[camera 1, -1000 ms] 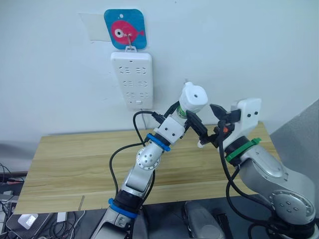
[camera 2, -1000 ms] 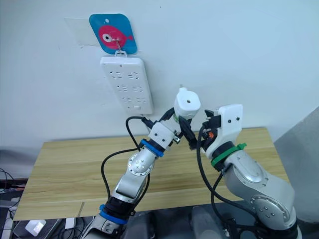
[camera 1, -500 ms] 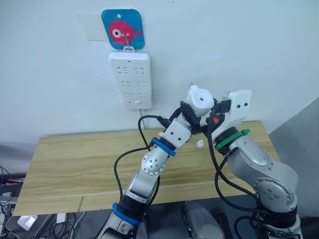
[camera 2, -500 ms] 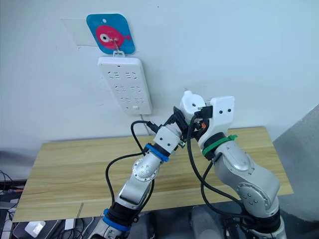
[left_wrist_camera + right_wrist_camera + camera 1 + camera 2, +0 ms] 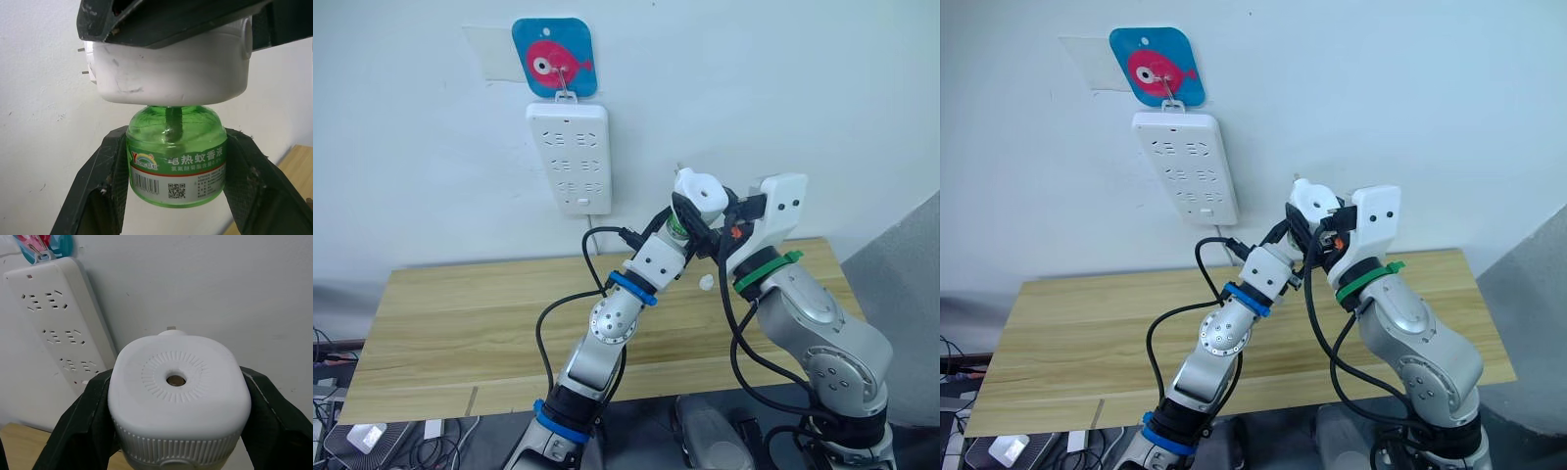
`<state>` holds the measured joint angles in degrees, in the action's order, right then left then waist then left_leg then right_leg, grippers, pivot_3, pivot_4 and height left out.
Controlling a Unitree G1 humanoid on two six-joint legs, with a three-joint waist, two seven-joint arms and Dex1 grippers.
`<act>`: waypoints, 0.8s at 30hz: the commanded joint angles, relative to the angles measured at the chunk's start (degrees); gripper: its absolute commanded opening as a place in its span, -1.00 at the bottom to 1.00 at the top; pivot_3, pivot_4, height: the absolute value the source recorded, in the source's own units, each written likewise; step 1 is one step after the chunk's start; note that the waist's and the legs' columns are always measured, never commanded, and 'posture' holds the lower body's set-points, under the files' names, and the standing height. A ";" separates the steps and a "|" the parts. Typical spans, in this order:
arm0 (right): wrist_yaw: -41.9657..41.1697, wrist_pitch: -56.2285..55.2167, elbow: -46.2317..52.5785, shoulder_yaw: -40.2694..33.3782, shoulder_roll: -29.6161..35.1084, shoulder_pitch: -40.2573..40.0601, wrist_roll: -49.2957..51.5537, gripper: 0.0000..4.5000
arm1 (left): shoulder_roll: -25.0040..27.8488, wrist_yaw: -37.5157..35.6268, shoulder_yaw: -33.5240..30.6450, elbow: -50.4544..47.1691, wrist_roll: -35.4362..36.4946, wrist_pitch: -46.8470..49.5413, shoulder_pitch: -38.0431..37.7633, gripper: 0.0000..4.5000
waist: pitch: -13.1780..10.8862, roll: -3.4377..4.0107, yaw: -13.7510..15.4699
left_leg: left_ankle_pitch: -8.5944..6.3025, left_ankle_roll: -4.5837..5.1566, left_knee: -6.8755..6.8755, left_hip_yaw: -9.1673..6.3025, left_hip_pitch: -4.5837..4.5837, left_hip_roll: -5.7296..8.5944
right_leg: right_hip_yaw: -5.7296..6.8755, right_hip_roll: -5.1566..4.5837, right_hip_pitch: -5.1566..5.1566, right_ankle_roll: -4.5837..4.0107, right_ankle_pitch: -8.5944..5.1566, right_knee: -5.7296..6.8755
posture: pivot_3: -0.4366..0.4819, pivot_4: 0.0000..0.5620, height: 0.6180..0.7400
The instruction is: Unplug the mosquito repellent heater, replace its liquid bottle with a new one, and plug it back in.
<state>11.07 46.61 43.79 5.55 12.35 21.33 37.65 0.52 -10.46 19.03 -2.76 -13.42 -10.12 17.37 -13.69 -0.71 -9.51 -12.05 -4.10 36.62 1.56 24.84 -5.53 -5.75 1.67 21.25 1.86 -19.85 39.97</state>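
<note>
Held up in front of the white wall, the mosquito repellent heater [image 5: 178, 404] sits between two grippers at once. The right gripper [image 5: 176, 426] is clamped on the white housing, one black finger [image 5: 80, 426] pressed to each flank — its round ribbed face and centre hole point straight at the wrist camera, while the lower edge is cut off. Beneath the housing, the left gripper [image 5: 176, 171] grips the green liquid bottle [image 5: 176, 159], still seated in the heater, wick visible through the plastic; only its label's fine print is too small to read. Two plug prongs [image 5: 84, 61] barely show at the housing's far side. Beyond the grippers, the white power strip [image 5: 569, 157] hangs from a fish-pattern hook [image 5: 555, 56] — well apart from the heater. A small white object [image 5: 706, 283] lies on the wooden table [image 5: 460, 313] just below the grippers, too small to identify.
</note>
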 commanded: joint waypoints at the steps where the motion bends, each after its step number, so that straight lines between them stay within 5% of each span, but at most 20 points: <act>1: -1.66 -1.08 1.08 -0.78 -0.65 1.04 -0.77 0.32 | -0.70 -1.46 0.65 -3.94 2.48 -0.26 -0.59 0.44 | 0.01 0.00 0.00 | 0.00 0.00 0.00 0.00 0.00 0.00 | 0.01 0.00 0.00 0.00 0.00 0.00 | -0.53 -0.31 1.00; 6: -4.86 -1.90 -0.12 -2.68 1.09 1.32 -1.72 0.32 | 1.63 -9.18 -0.07 -9.81 11.79 4.83 -3.52 1.00 | 0.06 0.02 0.05 | 0.00 -0.01 -0.01 0.00 0.02 -0.01 | 0.02 0.00 0.02 0.00 0.00 0.01 | -0.46 -0.35 1.00; 17: -15.59 -4.50 -3.40 -4.85 5.39 1.15 -2.41 0.32 | 18.63 -20.55 -14.81 -30.05 33.09 23.85 -11.20 1.00 | 0.33 0.06 0.39 | 0.01 -0.02 0.00 -0.05 0.01 -0.04 | 0.06 0.00 0.04 -0.01 0.00 0.07 | -0.31 -0.42 1.00; 21: -19.49 -5.11 -3.73 -4.45 6.53 1.10 -2.28 0.32 | 28.74 -24.59 -28.02 -30.20 45.00 32.38 -9.31 1.00 | 0.35 0.01 1.26 | 0.03 -0.05 0.02 -0.07 0.01 -0.04 | 0.08 0.00 0.07 -0.01 0.00 0.15 | -0.26 -0.42 1.00; 24: -20.91 -4.97 -3.45 -4.66 6.94 0.79 -1.95 0.32 | 33.33 -26.08 -32.16 -28.44 49.22 36.11 -7.44 1.00 | 0.39 -0.04 1.81 | 0.05 -0.09 0.04 -0.09 0.01 -0.03 | 0.10 0.00 0.10 -0.01 0.00 0.20 | -0.24 -0.40 1.00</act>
<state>-8.62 43.00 38.31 1.75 19.12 21.75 35.07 32.52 -35.02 -11.14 -30.83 32.66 24.29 9.20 -13.29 -0.75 -7.70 -12.00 -4.19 36.66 1.47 24.85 -5.54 -5.66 1.65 21.35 1.86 -19.85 40.17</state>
